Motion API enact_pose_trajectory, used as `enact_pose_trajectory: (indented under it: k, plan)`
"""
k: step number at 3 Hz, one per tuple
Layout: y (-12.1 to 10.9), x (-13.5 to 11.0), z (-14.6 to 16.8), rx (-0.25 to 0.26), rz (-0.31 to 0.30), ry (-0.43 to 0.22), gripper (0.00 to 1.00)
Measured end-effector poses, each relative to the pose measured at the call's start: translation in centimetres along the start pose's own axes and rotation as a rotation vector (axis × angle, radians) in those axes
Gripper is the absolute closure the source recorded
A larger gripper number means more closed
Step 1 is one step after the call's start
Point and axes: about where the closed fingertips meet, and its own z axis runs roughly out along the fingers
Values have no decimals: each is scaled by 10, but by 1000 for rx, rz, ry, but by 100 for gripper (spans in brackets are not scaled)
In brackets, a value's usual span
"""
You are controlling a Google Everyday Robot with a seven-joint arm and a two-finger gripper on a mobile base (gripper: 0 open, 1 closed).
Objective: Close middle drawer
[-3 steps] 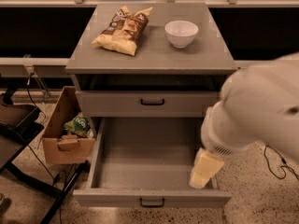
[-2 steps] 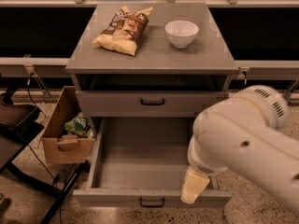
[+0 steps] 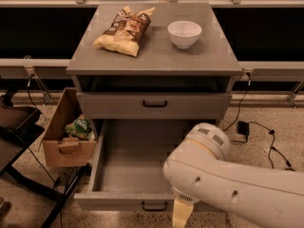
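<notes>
The middle drawer [image 3: 128,160] is pulled far out of the grey cabinet, showing a plain grey inside with nothing in it. Its small black bar handle [image 3: 154,205] is on the front panel near the bottom of the view. The uppermost drawer [image 3: 154,106] above it is shut. The lowest drawer is hidden. My white arm [image 3: 228,184] reaches in from the lower right across the drawer's right front corner. My gripper [image 3: 182,216], cream-coloured, hangs just in front of the drawer's front panel, right of the handle, partly cut off by the bottom edge.
A chip bag [image 3: 124,30] and a white bowl [image 3: 184,33] sit on the cabinet top [image 3: 154,56]. A cardboard box [image 3: 66,134] with a green packet stands at the cabinet's left. A dark stand [image 3: 19,141] is at far left. Cables [image 3: 266,137] lie on the floor at right.
My arm has swung left and down. The gripper has moved from over the drawer's right inside to just in front of its front panel. The drawer has not moved.
</notes>
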Motion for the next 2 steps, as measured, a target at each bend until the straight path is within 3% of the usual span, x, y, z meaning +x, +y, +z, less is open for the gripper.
enact_pose_trajectory:
  k: [2]
  plan:
    - [2, 2, 4, -2, 36, 9, 0]
